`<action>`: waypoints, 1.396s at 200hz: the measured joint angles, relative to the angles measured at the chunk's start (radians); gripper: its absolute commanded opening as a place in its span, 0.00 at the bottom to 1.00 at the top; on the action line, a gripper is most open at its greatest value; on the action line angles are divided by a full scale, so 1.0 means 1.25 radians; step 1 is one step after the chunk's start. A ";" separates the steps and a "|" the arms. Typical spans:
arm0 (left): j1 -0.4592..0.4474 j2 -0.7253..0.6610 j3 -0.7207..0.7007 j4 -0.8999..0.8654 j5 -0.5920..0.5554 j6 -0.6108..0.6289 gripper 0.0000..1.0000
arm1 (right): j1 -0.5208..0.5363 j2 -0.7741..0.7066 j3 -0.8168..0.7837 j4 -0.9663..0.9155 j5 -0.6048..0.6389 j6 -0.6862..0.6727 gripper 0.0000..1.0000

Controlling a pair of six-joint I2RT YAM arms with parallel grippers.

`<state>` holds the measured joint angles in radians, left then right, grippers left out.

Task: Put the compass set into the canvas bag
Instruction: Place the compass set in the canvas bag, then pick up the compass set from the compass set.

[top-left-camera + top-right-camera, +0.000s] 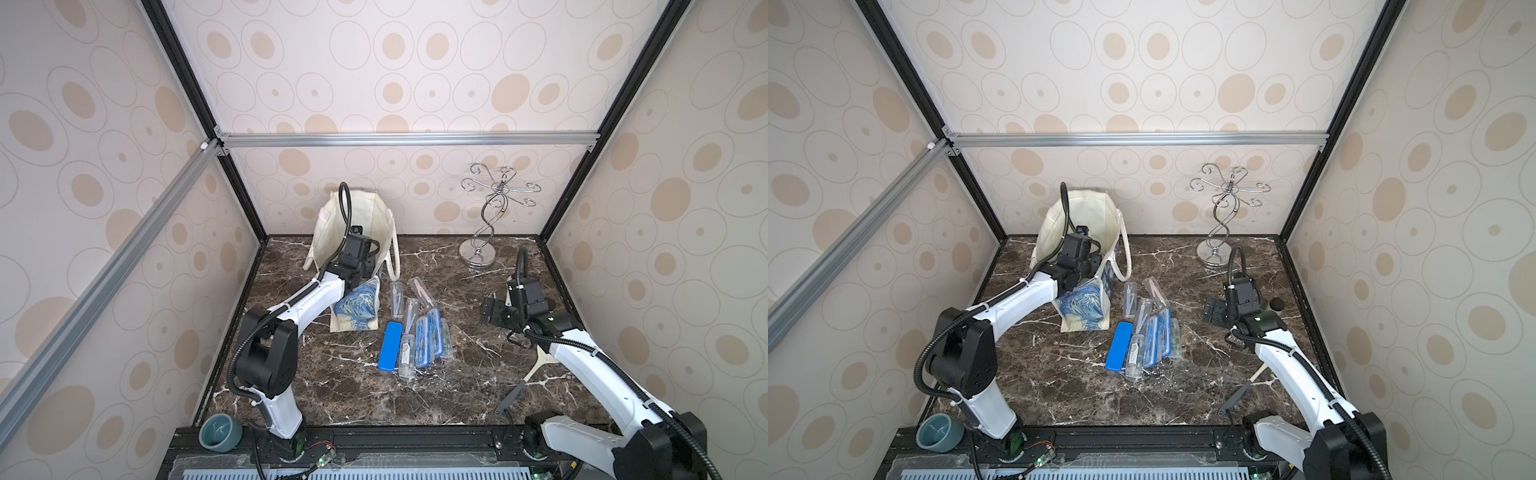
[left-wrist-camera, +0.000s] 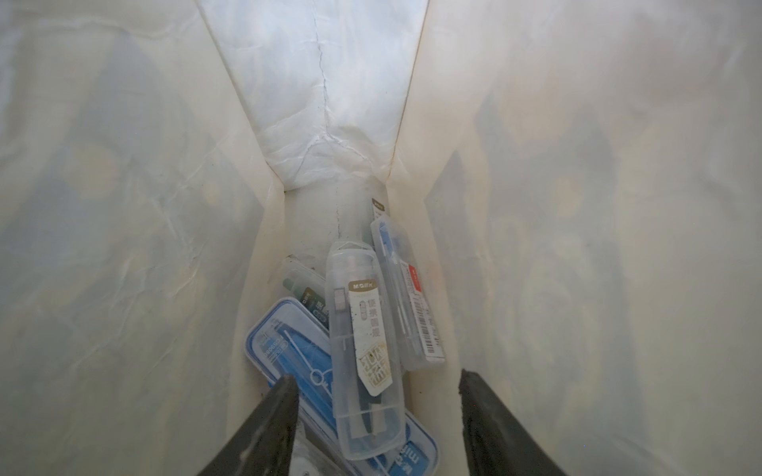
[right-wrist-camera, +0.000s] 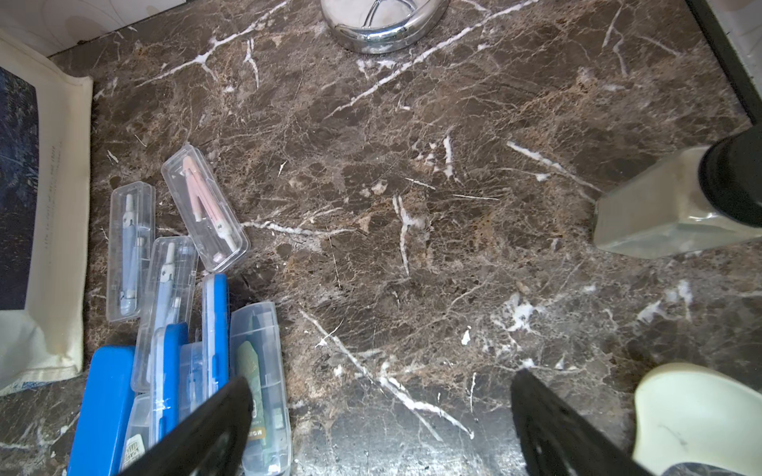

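The cream canvas bag [image 1: 332, 224] [image 1: 1054, 224] stands at the back left, its blue swirl painting [image 1: 357, 307] facing the front. My left arm reaches down into its mouth. In the left wrist view the left gripper [image 2: 377, 377] is open inside the bag, and a clear compass set [image 2: 363, 350] lies loose below the jaws on a blue-lidded one [image 2: 288, 354] and others. Several more compass sets [image 1: 415, 328] [image 3: 206, 206], one in a solid blue case [image 1: 390, 345], lie on the marble beside the bag. My right gripper [image 3: 381, 383] [image 1: 494, 311] hangs open to their right, holding nothing.
A chrome wire stand [image 1: 484, 216] rises at the back right. A white-headed spatula [image 1: 523, 382] lies near the right arm's base. A black-capped bottle [image 3: 659, 214] lies close to the right gripper. A teal bowl [image 1: 220, 432] sits at the front left corner.
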<state>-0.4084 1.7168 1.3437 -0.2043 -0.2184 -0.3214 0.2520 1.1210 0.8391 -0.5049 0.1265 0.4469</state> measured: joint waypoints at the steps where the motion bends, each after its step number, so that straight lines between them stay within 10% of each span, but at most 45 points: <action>1: 0.000 -0.002 0.000 0.000 0.001 -0.001 0.77 | 0.000 0.000 0.000 0.000 0.000 0.000 1.00; 33: 0.002 -0.085 -0.018 0.018 0.040 0.000 1.00 | 0.000 0.017 0.000 0.000 -0.011 -0.001 1.00; 140: -0.178 -0.332 -0.053 0.126 0.120 0.003 1.00 | 0.000 0.084 0.003 0.004 -0.105 -0.007 1.00; 279: -0.423 -0.092 -0.111 0.186 0.147 -0.076 1.00 | 0.066 0.191 -0.006 0.028 -0.209 -0.036 0.83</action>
<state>-0.9371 1.6016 1.2049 0.0288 -0.0341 -0.4160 0.3347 1.3602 0.8318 -0.4694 -0.1352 0.4015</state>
